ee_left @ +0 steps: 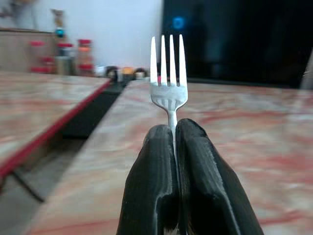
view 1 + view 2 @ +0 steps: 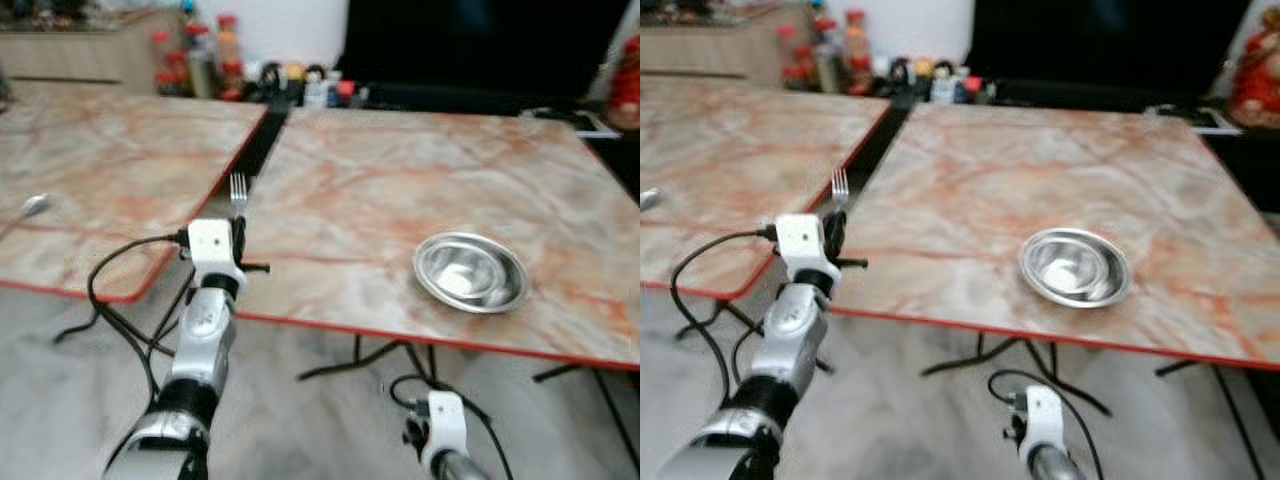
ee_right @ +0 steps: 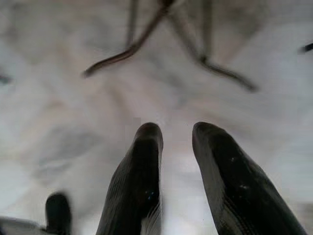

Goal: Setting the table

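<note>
- The fork (image 1: 168, 83) was pinched upright, tines up, in the left gripper (image 1: 175, 142), at the near left edge of the table (image 2: 400, 180).
- A steel bowl (image 2: 471, 271) already sat there; the fork likely remained to be laid.
- The right gripper (image 3: 177, 142) hung idle, fingers slightly apart, empty.

- The left arm reaches forward and up, its wrist raised in front of the body.
- The left gripper (image 1: 174, 147) has its two black fingers pressed together, pointing forward.
- The right arm hangs low, and the right gripper (image 3: 176, 139) points down with its fingers parted.
</note>
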{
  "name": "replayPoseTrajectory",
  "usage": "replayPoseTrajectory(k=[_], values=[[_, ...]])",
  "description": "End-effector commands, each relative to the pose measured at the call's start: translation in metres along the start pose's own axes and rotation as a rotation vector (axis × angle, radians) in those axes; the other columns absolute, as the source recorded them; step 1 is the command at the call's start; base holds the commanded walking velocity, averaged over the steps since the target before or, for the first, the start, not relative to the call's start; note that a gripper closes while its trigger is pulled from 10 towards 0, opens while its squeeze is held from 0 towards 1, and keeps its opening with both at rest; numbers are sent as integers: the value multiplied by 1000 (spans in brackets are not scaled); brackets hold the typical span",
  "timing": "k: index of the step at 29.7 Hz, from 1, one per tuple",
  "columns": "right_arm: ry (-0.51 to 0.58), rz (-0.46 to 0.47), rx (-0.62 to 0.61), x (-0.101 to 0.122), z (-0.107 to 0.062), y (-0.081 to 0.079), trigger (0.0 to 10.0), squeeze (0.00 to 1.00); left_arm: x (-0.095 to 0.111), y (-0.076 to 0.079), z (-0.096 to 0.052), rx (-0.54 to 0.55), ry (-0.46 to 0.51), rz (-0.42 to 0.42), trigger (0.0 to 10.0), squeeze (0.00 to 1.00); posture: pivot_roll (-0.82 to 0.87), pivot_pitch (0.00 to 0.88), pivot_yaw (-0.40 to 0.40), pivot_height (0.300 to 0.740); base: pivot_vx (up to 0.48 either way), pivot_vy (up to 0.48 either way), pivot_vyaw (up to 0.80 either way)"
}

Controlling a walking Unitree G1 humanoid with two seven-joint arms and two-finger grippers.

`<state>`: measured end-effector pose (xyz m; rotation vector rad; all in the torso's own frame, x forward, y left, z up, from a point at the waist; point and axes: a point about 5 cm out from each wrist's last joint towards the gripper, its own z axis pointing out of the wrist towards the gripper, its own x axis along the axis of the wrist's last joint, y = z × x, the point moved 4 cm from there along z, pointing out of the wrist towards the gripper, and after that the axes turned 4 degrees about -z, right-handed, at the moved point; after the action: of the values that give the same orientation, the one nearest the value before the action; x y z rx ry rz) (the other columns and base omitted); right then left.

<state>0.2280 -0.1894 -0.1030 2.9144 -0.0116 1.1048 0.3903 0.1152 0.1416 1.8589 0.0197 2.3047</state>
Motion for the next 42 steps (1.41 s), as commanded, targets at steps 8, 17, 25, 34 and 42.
replayPoseTrajectory(k=[8, 17, 25, 34, 42], values=[[19, 8, 30, 8, 3, -13, 10000, 0, 8, -14, 1, 23, 27, 18, 10000, 0, -20, 0, -47, 740, 250, -359, -538], [15, 5, 33, 8, 3, -14, 10000, 0, 11, -20, 2, 41, 34, 23, 10000, 0, -21, 0, -50, 740, 246, -365, -587], [13, 13, 46, 7, 3, -15, 10000, 0, 11, -21, 2, 44, 38, 24, 10000, 0, -21, 0, -51, 740, 247, -366, -552], [23, 6, 53, 8, 2, -16, 10000, 0, 12, -21, 2, 54, 42, 25, 10000, 0, -19, 0, -58, 727, 246, -366, -339], [20, 1, 50, 8, 2, -15, 10000, 0, 16, -20, 3, 66, 53, 31, 10000, 0, -19, 0, -60, 727, 30, -34, 0]])
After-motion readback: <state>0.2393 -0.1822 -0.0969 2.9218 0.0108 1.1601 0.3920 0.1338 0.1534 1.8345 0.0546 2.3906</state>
